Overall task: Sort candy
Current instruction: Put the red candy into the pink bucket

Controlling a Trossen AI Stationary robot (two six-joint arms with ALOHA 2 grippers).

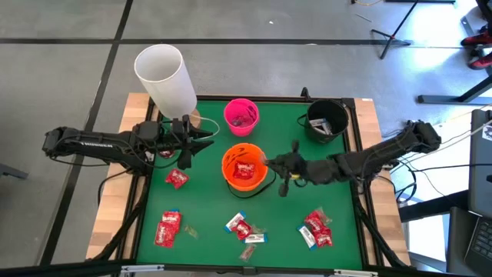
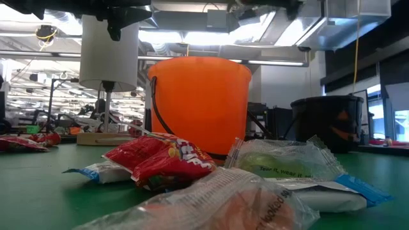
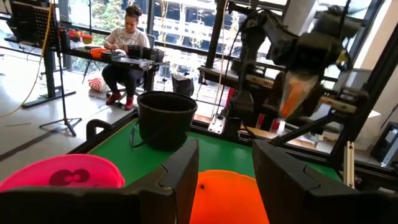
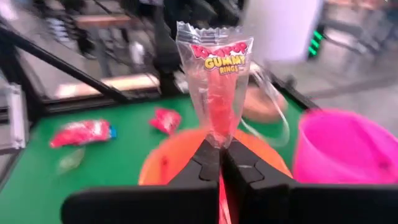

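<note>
My right gripper (image 1: pixel 270 163) hovers at the right rim of the orange bucket (image 1: pixel 244 168), shut on a clear candy packet (image 4: pixel 214 74) with a red sweet inside and "gummy rings" printed on it. My left gripper (image 1: pixel 204 140) hangs open, with nothing between its fingers, just left of the orange bucket. In the left wrist view the fingers (image 3: pixel 180 180) stand apart. More candy lies on the green mat: red wrappers near the left (image 1: pixel 177 178), at the front left (image 1: pixel 167 228), front middle (image 1: pixel 240 227) and front right (image 1: pixel 317 228). Red candy lies inside the orange bucket. My right gripper pinches the packet's end (image 4: pixel 219 140) between its two fingers. The fingers come nearly level from the table's right. The rest of the packet stretches out past the fingertips, lifted clear of the table, over the orange bucket (image 4: pixel 180 155).
A pink bucket (image 1: pixel 241 115) stands behind the orange one and a black bucket (image 1: pixel 326 121) at the far right. A tall white cylinder (image 1: pixel 165 77) stands at the far left corner. Wrapped candy (image 2: pixel 160 160) lies close to the low camera. A person sits beyond the table (image 3: pixel 127 37).
</note>
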